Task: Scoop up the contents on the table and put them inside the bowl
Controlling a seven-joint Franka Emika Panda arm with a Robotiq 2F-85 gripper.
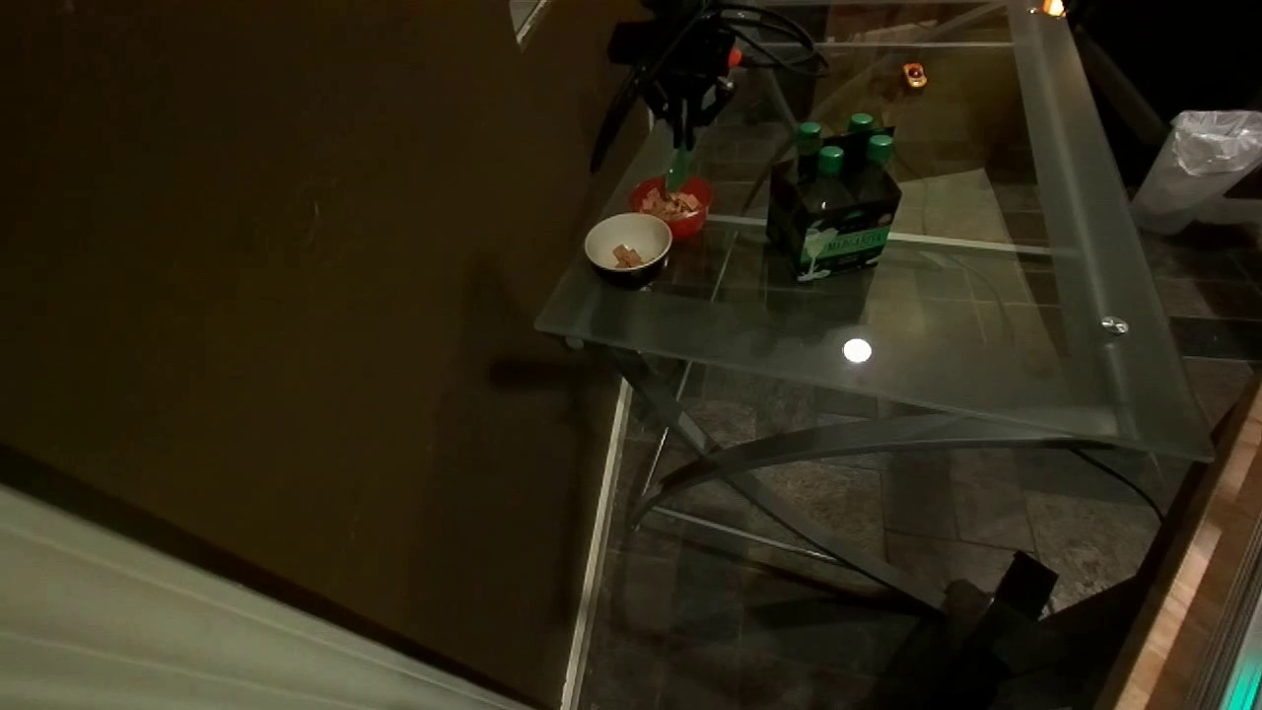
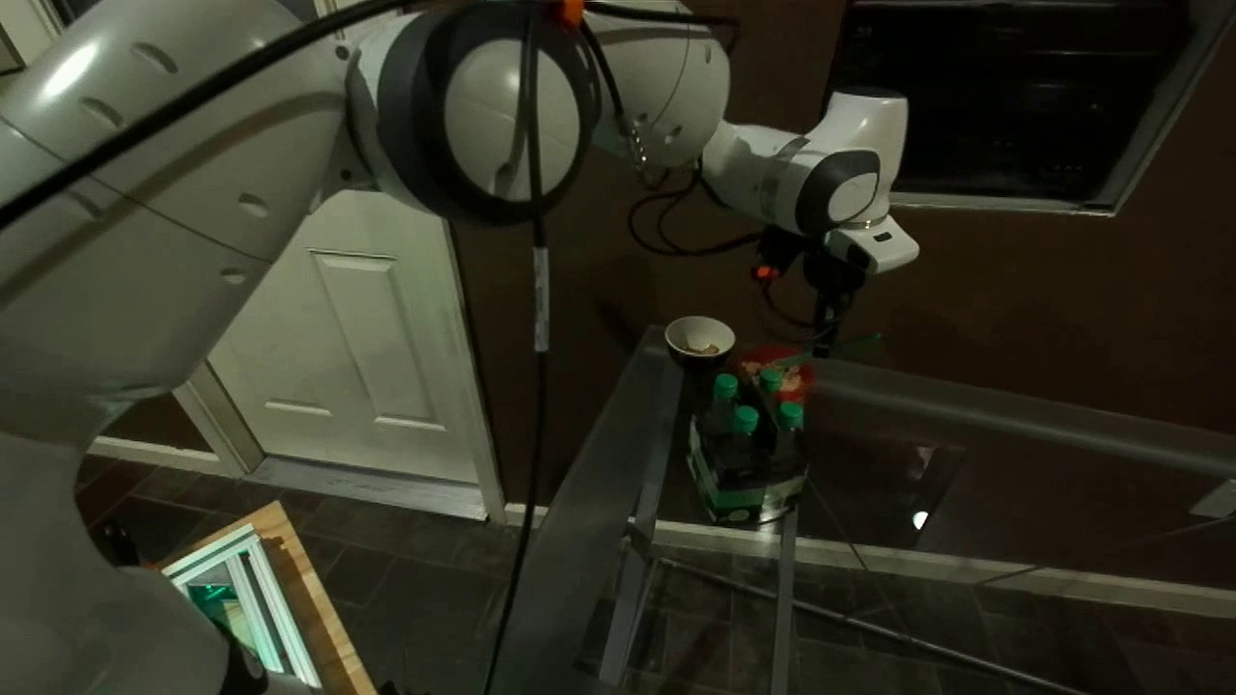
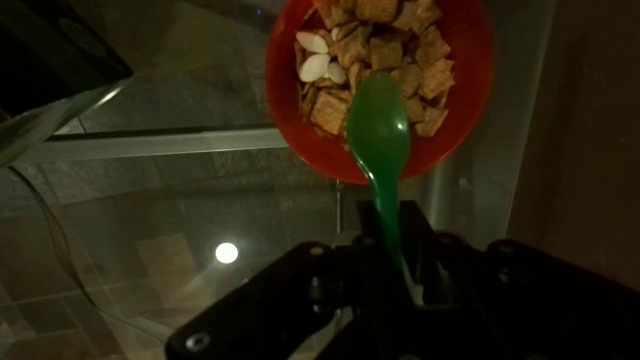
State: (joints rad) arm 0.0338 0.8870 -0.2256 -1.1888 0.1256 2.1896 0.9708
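White bowl (image 1: 609, 237), dark outside: upright on a corner of the glass table (image 1: 986, 385), a few cereal squares (image 1: 627, 256) at its bottom. Part of the load is in, by my reckoning; most is not.

Red bowl (image 3: 472, 75) just beside it; touching or apart, can't tell. Holds the bulk: brown cereal (image 3: 386, 52), pale almond-like slices (image 3: 315, 67) to one side. Bowls probably paired this way to shorten the carry and limit spills.

Green spoon (image 3: 379, 120) reaches over the red bowl, no food seen on it. Whether its tip meets the cereal: unclear. Gripper (image 3: 389, 215) points down, clamped on the handle, the spoon's hollow well out ahead, likely to spare the hand contact with rim and food. Step, I judge: going in for a scoop. Calls for a dip, then a level lift; the thin handle might twist under load.

Farther out: four-bottle margarita carton (image 1: 838, 237) near the red bowl, not between the two bowls. Brown wall (image 1: 394, 296) close along the bowls' side.
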